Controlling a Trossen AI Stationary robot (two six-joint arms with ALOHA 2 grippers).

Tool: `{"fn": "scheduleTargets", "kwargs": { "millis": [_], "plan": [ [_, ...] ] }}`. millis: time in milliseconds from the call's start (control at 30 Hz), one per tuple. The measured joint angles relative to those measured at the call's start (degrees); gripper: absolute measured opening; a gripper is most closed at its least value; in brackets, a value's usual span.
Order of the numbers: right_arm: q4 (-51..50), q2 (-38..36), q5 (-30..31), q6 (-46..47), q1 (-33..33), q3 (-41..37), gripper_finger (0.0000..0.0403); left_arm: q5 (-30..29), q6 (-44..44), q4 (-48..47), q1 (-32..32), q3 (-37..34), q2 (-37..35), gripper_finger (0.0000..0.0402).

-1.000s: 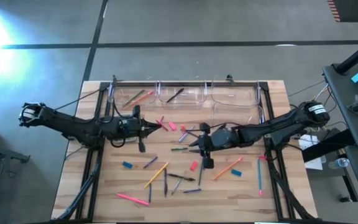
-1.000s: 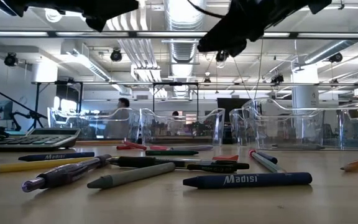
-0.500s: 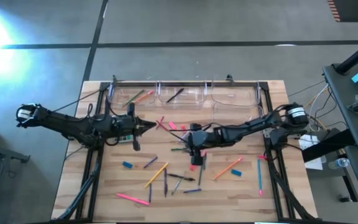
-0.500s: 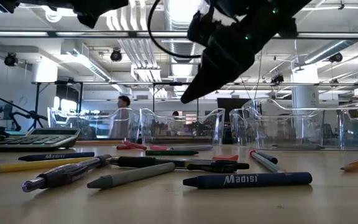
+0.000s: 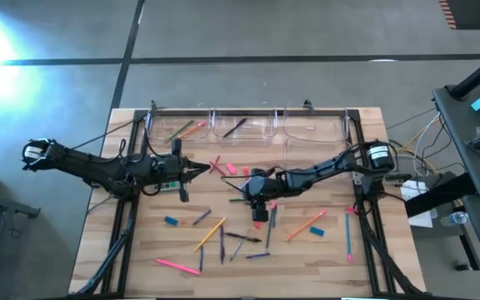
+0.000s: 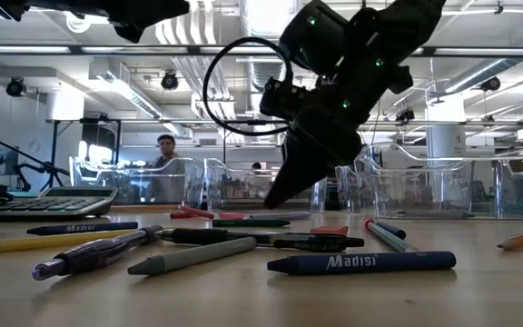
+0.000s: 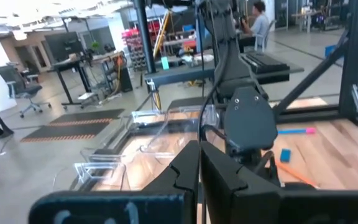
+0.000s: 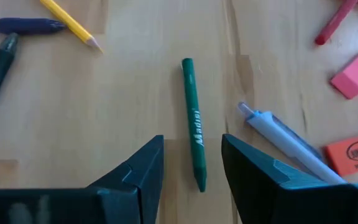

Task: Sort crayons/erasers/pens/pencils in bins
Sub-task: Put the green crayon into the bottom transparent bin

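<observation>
Closed left end effector (image 7: 199,180) faces clear bins (image 7: 148,134).

The pale, planked wooden worktop (image 5: 323,250) has a smooth, matt grain. Along its far edge stand 4 clear, glossy plastic bins (image 5: 244,127). A green, paper-wrapped crayon (image 8: 193,122) looks matt. The right arm's dark end effector (image 8: 191,163) has matt plastic fingers.

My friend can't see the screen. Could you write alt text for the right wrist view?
The right gripper hangs open just above a wooden table, its jaws on either side of a green crayon. Nearby lie a light blue pen, a yellow pencil and pink and orange erasers.
</observation>
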Motion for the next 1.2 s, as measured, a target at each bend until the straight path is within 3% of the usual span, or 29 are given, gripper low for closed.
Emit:
{"fn": "scheduleTargets", "kwargs": {
  "millis": [733,1200],
  "plan": [
    [2.8,3.9,-0.1,1.2,-1.5,-0.3,0.0127,0.2,-3.1,0.2,0.0,-0.1,1.5,0.0000],
    [1.7,3.7,0.2,1.1,-1.4,-0.9,0.0028,0.2,-3.2,0.3,0.0,-0.1,1.5,0.0000]
  ]
}}
